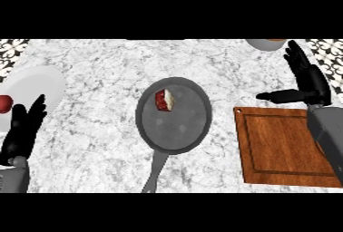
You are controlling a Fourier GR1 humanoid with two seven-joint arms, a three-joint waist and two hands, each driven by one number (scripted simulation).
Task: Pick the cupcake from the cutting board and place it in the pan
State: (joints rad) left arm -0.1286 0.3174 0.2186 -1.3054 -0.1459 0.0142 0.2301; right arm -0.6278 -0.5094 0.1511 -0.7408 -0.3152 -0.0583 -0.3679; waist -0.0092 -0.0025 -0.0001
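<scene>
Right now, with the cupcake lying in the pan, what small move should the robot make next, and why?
Probably draw the right hand back toward its own side to rest. The cupcake already lies inside the pan, the cutting board is bare, and the right hand is open, holding nothing, raised above the board's far edge. The left hand is open at the lower left.

Red-and-white cupcake (164,100) on its side in grey pan (175,131)
</scene>
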